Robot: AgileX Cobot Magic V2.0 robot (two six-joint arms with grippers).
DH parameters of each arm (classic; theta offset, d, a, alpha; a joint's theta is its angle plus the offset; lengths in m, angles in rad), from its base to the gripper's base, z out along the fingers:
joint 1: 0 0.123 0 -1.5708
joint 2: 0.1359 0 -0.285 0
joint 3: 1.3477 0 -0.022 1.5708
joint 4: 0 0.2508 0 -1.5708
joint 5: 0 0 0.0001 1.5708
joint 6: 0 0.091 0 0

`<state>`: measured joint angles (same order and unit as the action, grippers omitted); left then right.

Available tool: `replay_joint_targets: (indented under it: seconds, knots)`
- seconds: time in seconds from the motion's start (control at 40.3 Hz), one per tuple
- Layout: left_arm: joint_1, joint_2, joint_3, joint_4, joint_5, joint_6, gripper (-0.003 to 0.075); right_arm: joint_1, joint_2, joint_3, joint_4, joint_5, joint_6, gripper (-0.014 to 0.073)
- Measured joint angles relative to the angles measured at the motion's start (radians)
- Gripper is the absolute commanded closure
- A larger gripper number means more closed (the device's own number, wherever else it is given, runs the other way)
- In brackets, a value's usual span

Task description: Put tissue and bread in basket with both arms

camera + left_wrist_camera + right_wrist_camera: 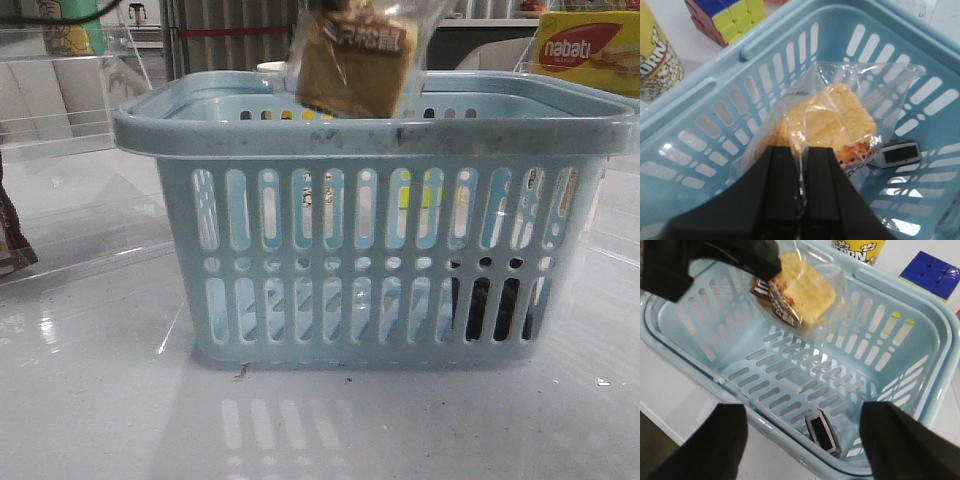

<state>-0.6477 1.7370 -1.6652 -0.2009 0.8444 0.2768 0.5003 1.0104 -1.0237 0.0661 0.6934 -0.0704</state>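
The light-blue basket (380, 135) stands at the middle of the table. My left gripper (800, 152) is shut on the clear wrapper of the bread (835, 120) and holds it hanging over the basket's opening, at about rim height (355, 60). The bread also shows in the right wrist view (800, 292), under the left gripper's dark body. The tissue (822, 432), a small dark pack, lies on the basket floor near one corner. It shows dark through the slots (490, 305) and in the left wrist view (899, 153). My right gripper (807, 440) is open and empty above the basket's rim, over the tissue.
A yellow-red nabati box (590, 50) stands behind the basket at the right. A yellow popcorn can (655, 60) and a colour cube (730, 17) stand just outside the basket's far side. A brown packet (12, 245) lies at the left edge.
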Motion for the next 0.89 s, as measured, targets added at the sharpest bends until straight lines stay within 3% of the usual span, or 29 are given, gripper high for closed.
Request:
replay_joint_targets:
  seconds: [0.174,0.273,0.471,0.645,0.893]
  knots:
    - [0.0,0.048,0.0,0.005,0.0,0.0,0.0341,0.0,0.0,0.0,0.0,0.0,0.0,0.0022]
    - [0.0,0.05,0.001,0.005,0.0,0.0,0.0245,0.0,0.0,0.0,0.0,0.0,0.0,0.0022]
    - [0.0,0.027,-0.05,0.039,0.064,0.002,0.0244,0.0,0.0,0.0,0.0,0.0,0.0,0.0022]
    - [0.0,-0.103,-0.049,0.043,0.08,0.002,0.0244,0.0,0.0,0.0,0.0,0.0,0.0,0.0022]
    - [0.0,-0.348,0.136,0.026,0.069,0.002,0.0244,0.0,0.0,0.0,0.0,0.001,0.0,0.0022]
